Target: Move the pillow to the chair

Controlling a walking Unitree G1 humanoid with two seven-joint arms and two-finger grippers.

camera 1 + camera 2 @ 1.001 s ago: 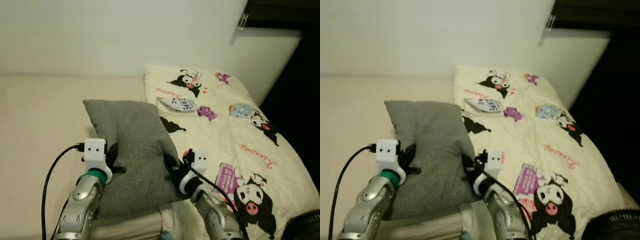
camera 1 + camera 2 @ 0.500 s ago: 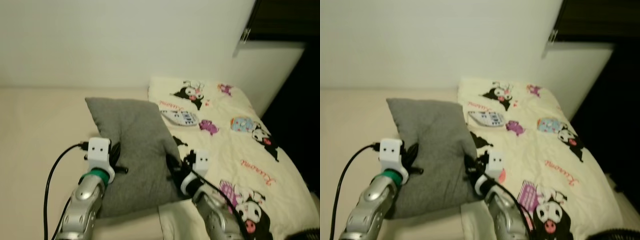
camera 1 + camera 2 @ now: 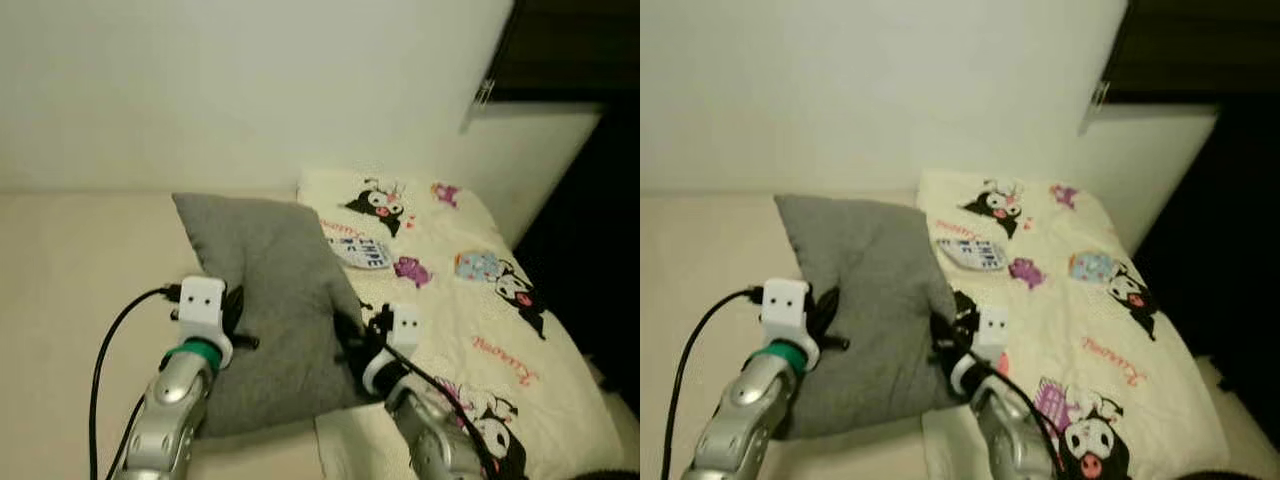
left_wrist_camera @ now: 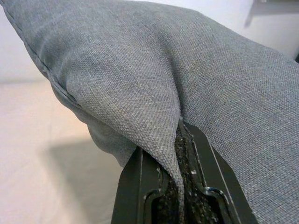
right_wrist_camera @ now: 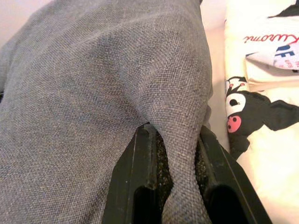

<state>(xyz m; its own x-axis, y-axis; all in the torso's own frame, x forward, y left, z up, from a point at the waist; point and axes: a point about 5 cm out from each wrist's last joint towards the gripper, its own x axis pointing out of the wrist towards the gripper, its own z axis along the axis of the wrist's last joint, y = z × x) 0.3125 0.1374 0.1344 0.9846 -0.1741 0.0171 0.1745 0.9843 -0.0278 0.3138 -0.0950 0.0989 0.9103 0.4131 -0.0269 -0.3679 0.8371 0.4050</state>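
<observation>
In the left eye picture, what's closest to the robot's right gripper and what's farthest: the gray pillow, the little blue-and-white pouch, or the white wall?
From the right gripper:
1. Gray pillow: pinched in its fingers, on the pillow's right edge.
2. Blue-and-white pouch: on the cartoon blanket, behind the gripper.
3. White wall: at the back, beyond the bed.

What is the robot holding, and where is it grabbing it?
The grey pillow: left gripper pinches its left edge, right gripper its right edge.

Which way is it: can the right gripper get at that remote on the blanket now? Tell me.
Probably not as things stand: the right gripper is shut on the grey pillow, as is the left gripper. The remote lies uncovered on the cartoon blanket, beyond the pillow's far corner.
</observation>
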